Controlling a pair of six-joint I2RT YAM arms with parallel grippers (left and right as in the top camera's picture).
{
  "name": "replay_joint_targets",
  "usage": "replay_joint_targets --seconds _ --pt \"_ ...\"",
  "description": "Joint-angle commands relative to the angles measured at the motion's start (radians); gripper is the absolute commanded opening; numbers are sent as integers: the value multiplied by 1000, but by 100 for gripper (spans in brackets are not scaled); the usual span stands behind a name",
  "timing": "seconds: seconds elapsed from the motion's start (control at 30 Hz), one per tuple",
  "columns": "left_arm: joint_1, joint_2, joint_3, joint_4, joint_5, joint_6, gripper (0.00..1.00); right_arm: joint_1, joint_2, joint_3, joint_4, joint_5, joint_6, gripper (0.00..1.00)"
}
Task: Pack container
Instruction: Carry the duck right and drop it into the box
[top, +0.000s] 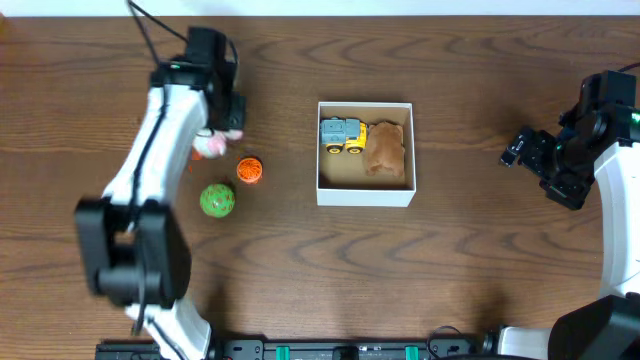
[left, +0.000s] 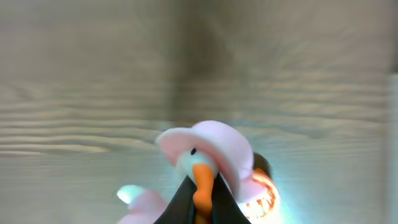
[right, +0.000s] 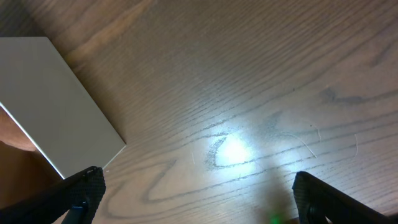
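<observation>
pinching tight, the left gripper (left: 200, 190) is clamped on the orange beak of a pink-hatted duck toy (left: 208, 149), at 9 o'clock from the container (top: 365, 195). the container sits mid-table, a blue and yellow truck (top: 342, 135) in its 11 o'clock corner, a brown plush (top: 386, 148) touching the truck at 3 o'clock. the right gripper (top: 520, 150) hangs well apart at the container's 3 o'clock, jaws spread wide; an orange ball (top: 249, 170) and a green ball (top: 217, 200) lie near the duck toy.

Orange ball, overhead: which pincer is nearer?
Left. The left pincer is just up-left of the orange ball, shut on a pink duck toy. The right pincer sits open far across, beyond the container.
</observation>
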Motion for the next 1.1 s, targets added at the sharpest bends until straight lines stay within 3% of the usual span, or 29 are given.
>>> replay_joint_targets --seconds 0.0,0.33,0.53,1.07 --pt "-33 -140 39 -38 12 20 6 -7 0 -4 3 -4 16 99" --pt "-314 -220 39 -74 260 14 6 -7 0 -4 2 -4 16 99" --pt "-510 -150 37 -8 261 147 6 -7 0 -4 2 -5 16 99" --pt "-670 167 37 60 262 360 6 -7 0 -4 -2 -4 16 99"
